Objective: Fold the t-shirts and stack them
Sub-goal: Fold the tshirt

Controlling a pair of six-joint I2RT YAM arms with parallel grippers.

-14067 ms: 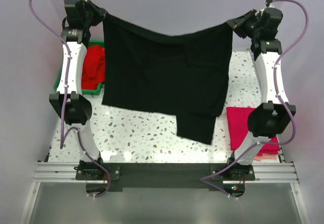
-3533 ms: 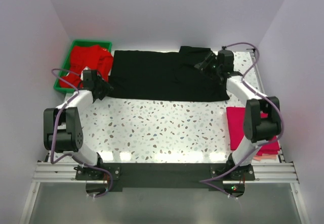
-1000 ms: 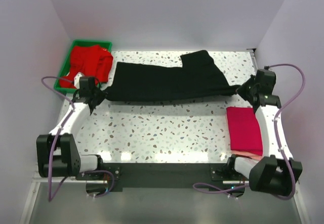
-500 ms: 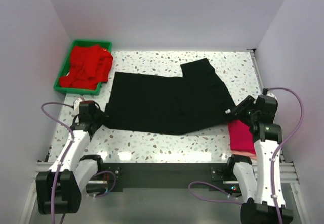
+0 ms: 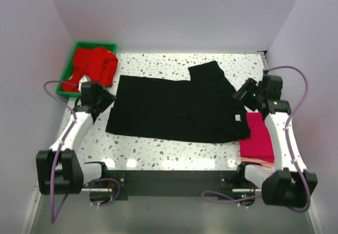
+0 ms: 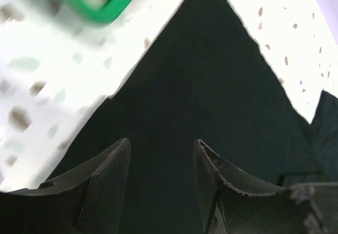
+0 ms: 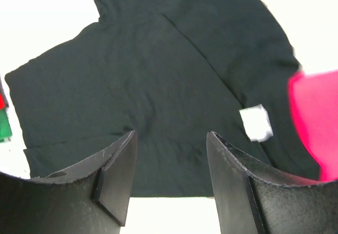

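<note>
The black t-shirt [image 5: 177, 110] lies spread flat across the middle of the table, one sleeve toward the far side and its white neck label [image 5: 237, 119] near the right edge. My left gripper [image 5: 108, 97] hovers open over the shirt's left edge with nothing between its fingers [image 6: 113, 176]; below it are black cloth [image 6: 211, 86] and speckled table. My right gripper [image 5: 240, 94] is open above the shirt's right part [image 7: 158, 59], with the label [image 7: 256, 123] just right of it. A folded magenta t-shirt [image 5: 257, 136] lies at the right, touching the black one. Red t-shirts [image 5: 95, 67] are heaped in the tray.
The green plastic tray [image 5: 68, 74] stands at the far left corner; its rim [image 6: 100, 12] shows in the left wrist view. The magenta cloth [image 7: 314, 118] lies right of the right fingers. Speckled table [image 5: 158, 149] runs bare along the near edge. Walls close in on three sides.
Both grippers opened and let go of the black t-shirt after drawing it toward the near edge. It now lies flat, and both arms have pulled up and back from its corners.
</note>
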